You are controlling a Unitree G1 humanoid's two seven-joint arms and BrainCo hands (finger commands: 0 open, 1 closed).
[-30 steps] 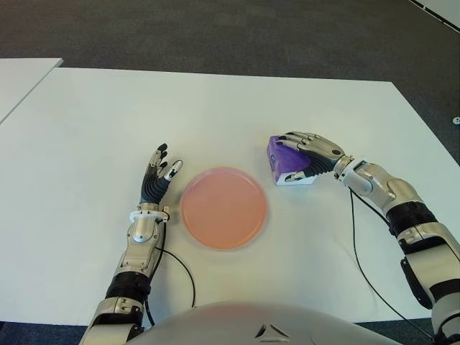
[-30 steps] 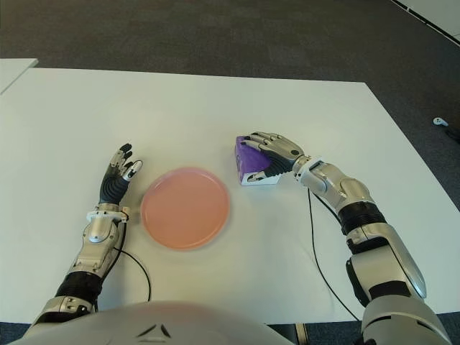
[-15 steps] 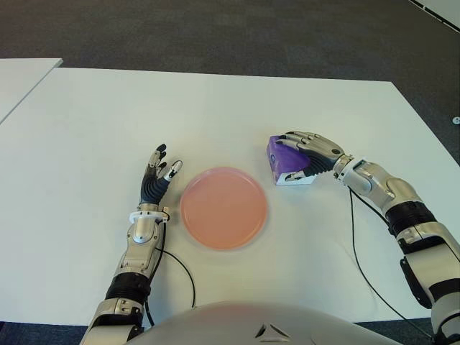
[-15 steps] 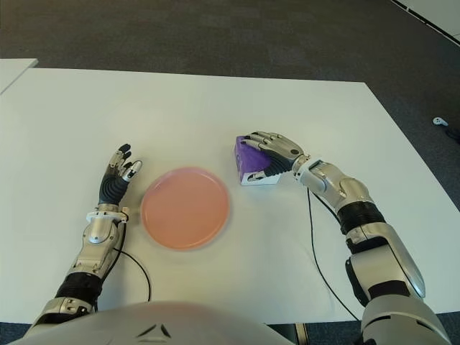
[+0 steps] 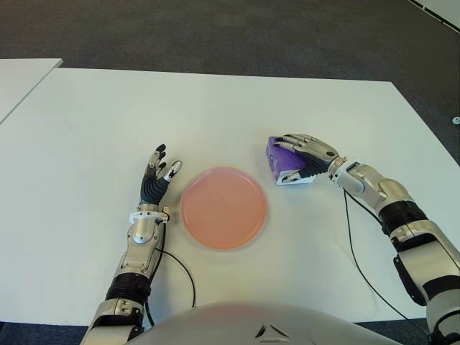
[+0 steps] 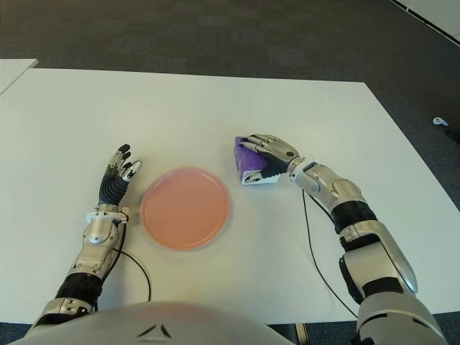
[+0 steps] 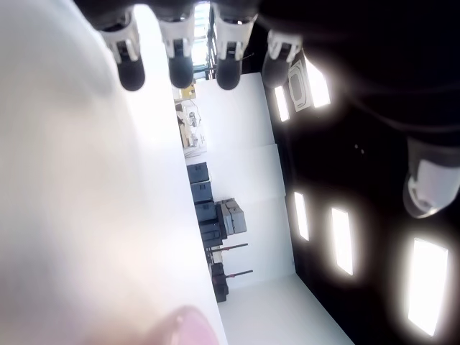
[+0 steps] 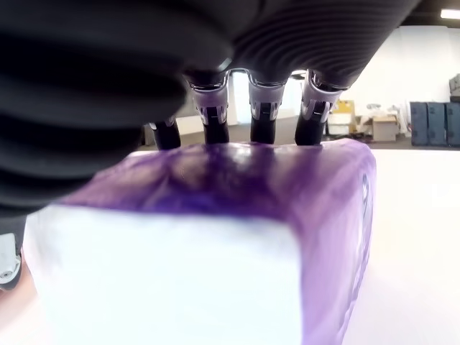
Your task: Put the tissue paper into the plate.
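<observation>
Purple tissue paper pack (image 5: 286, 159), no readable label, is sitting beside the pink plate (image 5: 223, 208) under the right hand's (image 5: 310, 154) open fingers (image 8: 214, 118), left hand (image 5: 157, 177) showing spread.

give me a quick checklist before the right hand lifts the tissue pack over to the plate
1. Right hand on the tissue pack: ok, fingers are draped over its top, resting on the purple pack in the right wrist view.
2. Grip firm enough to lift: cannot tell; no view shows whether the hand has a firm hold on it.
3. Pack off the table: not ok, it appears to sit on the surface, to the right of the plate.
4. Plate free to receive: ok, nothing lies in it.
5. Path from pack to plate: ok, only bare table between them.
6. Left hand out of the way: ok, open, left of the plate.
</observation>
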